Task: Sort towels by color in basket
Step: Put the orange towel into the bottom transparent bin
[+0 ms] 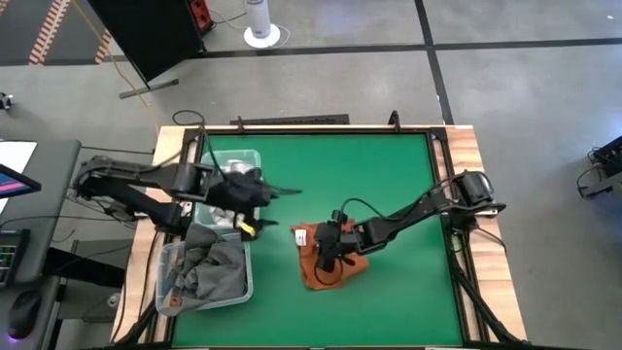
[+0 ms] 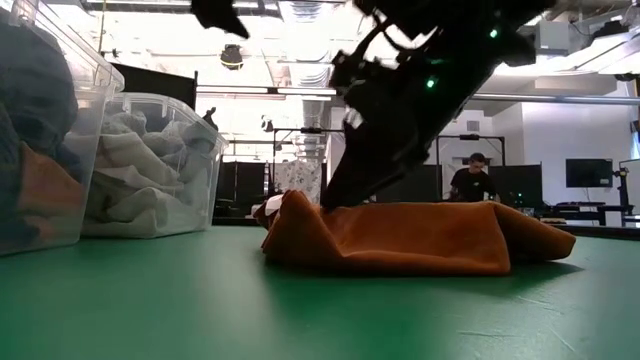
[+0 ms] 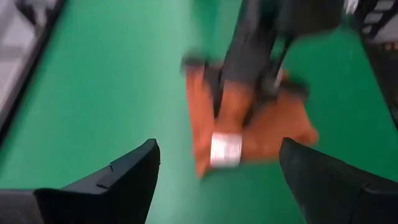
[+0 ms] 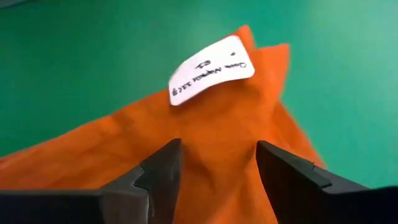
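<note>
A rust-orange towel (image 1: 328,264) lies crumpled on the green table's middle, a white label (image 4: 211,71) on its top. My right gripper (image 1: 330,255) reaches in from the right, slanting down, open, with its fingertips (image 4: 163,163) just over the towel's upper fold (image 2: 300,205). My left gripper (image 1: 267,194) hangs open above the table beside two clear bins, facing the towel (image 3: 249,130), with nothing between its fingers. Dark grey towels (image 1: 209,270) fill the near bin. White towels (image 2: 140,175) fill the far bin. My right gripper's open fingers stand on either side of a raised fold (image 4: 214,155) of the orange towel, near the labelled end, coming slanting down from the table's right. I cannot tell whether the fingertips touch the cloth. The towel lies on the table.
The two clear bins (image 1: 225,156) (image 1: 167,292) stand along the table's left edge, the near one also holding some orange cloth (image 2: 40,190). Green table surface lies open on the far side and to the right. A person (image 2: 475,180) stands in the room beyond the table.
</note>
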Tool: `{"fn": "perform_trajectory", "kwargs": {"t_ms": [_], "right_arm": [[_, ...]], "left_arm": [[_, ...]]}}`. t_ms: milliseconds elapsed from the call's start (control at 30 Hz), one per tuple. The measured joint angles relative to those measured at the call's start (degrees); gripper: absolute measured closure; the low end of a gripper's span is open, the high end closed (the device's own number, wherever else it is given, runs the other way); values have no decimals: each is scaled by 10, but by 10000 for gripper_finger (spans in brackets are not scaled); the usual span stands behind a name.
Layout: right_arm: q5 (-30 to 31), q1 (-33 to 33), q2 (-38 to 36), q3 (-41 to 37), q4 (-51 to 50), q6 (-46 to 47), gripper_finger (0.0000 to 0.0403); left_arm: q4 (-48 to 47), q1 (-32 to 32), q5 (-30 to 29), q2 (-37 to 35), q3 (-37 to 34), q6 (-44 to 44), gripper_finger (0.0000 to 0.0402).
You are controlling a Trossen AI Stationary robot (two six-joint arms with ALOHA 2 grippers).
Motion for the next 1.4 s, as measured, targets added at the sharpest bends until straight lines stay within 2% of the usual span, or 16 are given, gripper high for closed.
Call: {"fn": "perform_trajectory", "kwargs": {"t_ms": [67, 200, 300, 500, 667, 1033, 1300, 1400], "right_arm": [[-20, -8, 13, 0, 20, 1, 168], [-23, -19, 39, 5, 34, -1, 175], [-22, -22, 60, 16, 34, -7, 198], [-16, -22, 93, 43, 40, -8, 292], [-21, -35, 91, 54, 35, -1, 379], [-22, -73, 83, 120, 31, 6, 380], [-22, -96, 83, 212, 32, -72, 380], [-21, -102, 83, 255, -1, -103, 380]], "left_arm": [[76, -27, -26, 4, -20, 10, 84], [225, -72, -53, 2, -74, 34, 84], [289, -99, -67, 3, -108, 52, 84], [258, -131, -112, 2, -115, 48, 84], [224, -148, -161, 2, -115, 53, 89], [196, -147, -169, 2, -137, 78, 93], [221, -146, -171, 2, -150, 101, 93], [217, -146, -171, 2, -150, 107, 93]]}}
